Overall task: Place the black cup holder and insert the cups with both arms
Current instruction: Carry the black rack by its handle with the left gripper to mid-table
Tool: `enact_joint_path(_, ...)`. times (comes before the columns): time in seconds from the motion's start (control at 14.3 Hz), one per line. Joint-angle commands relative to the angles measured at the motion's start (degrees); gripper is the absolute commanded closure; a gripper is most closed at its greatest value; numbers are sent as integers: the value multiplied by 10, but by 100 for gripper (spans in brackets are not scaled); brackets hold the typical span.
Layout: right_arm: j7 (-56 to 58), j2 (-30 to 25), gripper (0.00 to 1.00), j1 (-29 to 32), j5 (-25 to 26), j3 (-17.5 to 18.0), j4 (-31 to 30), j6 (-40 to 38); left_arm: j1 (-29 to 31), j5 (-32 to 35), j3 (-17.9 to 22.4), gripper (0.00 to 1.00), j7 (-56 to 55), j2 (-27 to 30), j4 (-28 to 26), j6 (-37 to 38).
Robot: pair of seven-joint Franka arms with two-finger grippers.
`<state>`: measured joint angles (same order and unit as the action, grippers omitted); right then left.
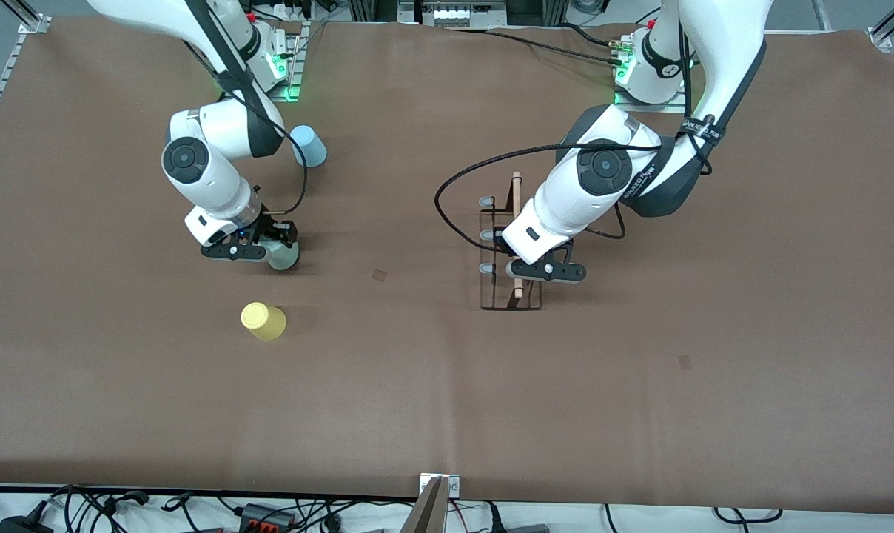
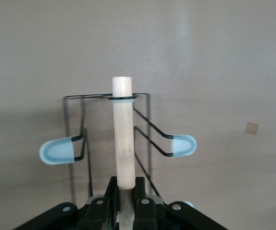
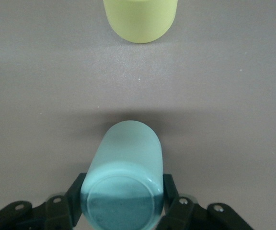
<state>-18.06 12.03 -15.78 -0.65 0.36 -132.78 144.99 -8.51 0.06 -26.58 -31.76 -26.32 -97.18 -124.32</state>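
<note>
The black cup holder (image 1: pixel 508 248) is upright near the table's middle, its wooden rod (image 2: pixel 123 134) on top and pale-tipped prongs (image 2: pixel 57 152) sticking out at both sides. My left gripper (image 1: pixel 519 268) is shut on the rod, seen up close in the left wrist view (image 2: pixel 126 186). My right gripper (image 1: pixel 273 248) is shut on the pale green cup (image 3: pixel 126 153), one finger on each side; the cup is base up at the table. The yellow cup (image 1: pixel 263 320) stands base up, nearer the front camera than the green one. It also shows in the right wrist view (image 3: pixel 140 19). The light blue cup (image 1: pixel 308 146) stands beside the right arm's elbow.
The brown table cover (image 1: pixel 639 385) lies flat under everything. A black cable (image 1: pixel 462 178) loops from the left arm's wrist over the table beside the holder. Two small dark marks (image 1: pixel 380 275) show on the cover.
</note>
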Motion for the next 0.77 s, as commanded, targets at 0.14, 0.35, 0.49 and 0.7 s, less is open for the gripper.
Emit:
enact_joint_path(0.14,6,-103,94,3,0,2,-1,-104,-31,9,0,99,-8,-16,12,-31)
enact_joint_path(0.35,4,-115,94,2,3,3,12,-125,-35,8,-1,99,-9,-22,15,-36)
enact_joint_path(0.49,4,-115,94,3,3,3,18,-125,-37,8,-1,99,-14,-26,15,-42)
enact_joint_path(0.7,3,-121,94,3,3,2,18,-128,-52,8,-1,99,-27,-35,16,-53)
